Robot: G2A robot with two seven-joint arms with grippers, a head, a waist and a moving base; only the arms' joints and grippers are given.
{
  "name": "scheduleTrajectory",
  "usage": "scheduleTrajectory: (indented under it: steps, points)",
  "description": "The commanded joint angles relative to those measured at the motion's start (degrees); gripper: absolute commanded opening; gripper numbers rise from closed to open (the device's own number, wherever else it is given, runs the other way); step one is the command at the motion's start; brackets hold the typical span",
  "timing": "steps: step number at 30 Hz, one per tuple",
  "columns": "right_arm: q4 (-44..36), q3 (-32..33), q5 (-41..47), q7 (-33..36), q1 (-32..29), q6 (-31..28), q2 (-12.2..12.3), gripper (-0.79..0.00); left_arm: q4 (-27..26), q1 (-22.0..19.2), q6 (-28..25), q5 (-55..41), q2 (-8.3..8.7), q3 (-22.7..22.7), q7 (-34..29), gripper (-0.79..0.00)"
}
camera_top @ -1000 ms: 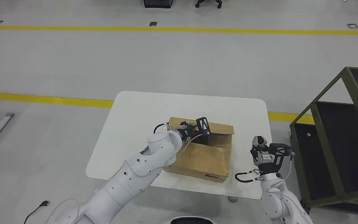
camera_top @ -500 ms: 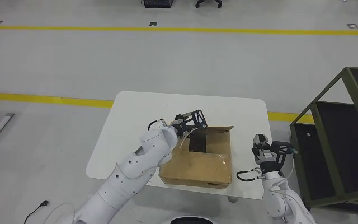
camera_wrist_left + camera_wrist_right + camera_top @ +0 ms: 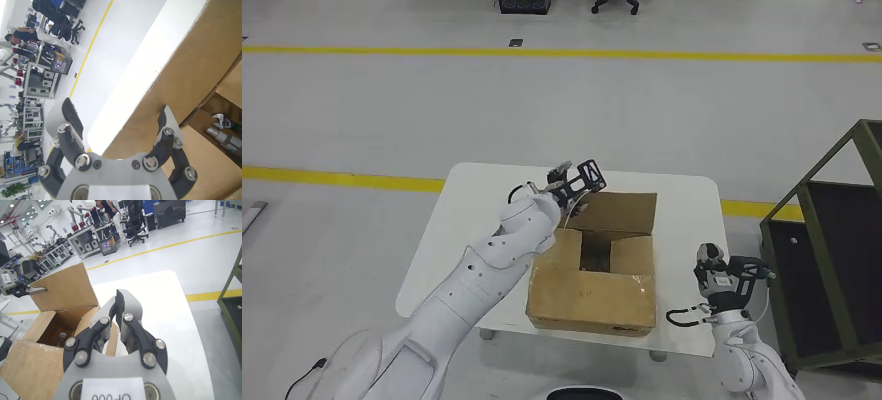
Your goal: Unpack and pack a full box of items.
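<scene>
Gripper of the right arm (image 3: 118, 300) hangs nearest the robot, over the right edge of the white table (image 3: 472, 240). Its jaws are pressed together with nothing between them, and it is well apart from the box.

The cardboard box (image 3: 592, 290) sits in the middle of the table. Its near flap (image 3: 32, 361) lies flat, with clear tape across it. Beyond that flap the box is open. Inside, deep in shadow, the left wrist view shows an adjustable wrench (image 3: 221, 121) lying just beside a grey and white bottle (image 3: 225, 137). The right wrist view shows a white-capped bottle (image 3: 61, 339) standing in the opening.

The far flap (image 3: 620, 212) is raised and leans back, away from the robot. The left gripper (image 3: 115, 105) is at this flap's free edge, near its left corner. Its jaws are spread wide and astride the edge, one finger (image 3: 166, 117) against the cardboard and the other over the table. They do not pinch the flap.

Farther off, a yellow line (image 3: 342, 181) runs across the grey floor. A green metal rack (image 3: 832, 270) stands beside the table on the right.
</scene>
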Motion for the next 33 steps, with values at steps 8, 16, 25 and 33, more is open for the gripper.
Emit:
scheduleTrajectory:
  steps: [8, 16, 25, 33]
  points:
    - [0.46, -0.59, 0.43, 0.50, 0.96, -0.37, -0.33, -0.785, 13.41, -4.08, 1.41, -0.76, -5.50, 5.82, -0.31, 0.000]
    - [1.19, -0.86, 1.04, 1.81, 4.86, -0.86, -0.57, -0.785, 19.82, -6.18, 2.13, -1.90, -8.48, 6.78, 1.88, 0.000]
    - [7.31, -3.67, 3.11, 5.62, 13.53, -3.49, -1.11, -0.785, 20.25, -7.87, 1.32, -2.81, -8.46, 4.08, 3.69, 0.000]
    - [15.10, -8.71, 2.18, 7.90, 21.73, -5.81, -1.94, -0.785, 12.60, -4.17, -0.17, -2.01, -5.07, -1.14, 1.87, 0.000]
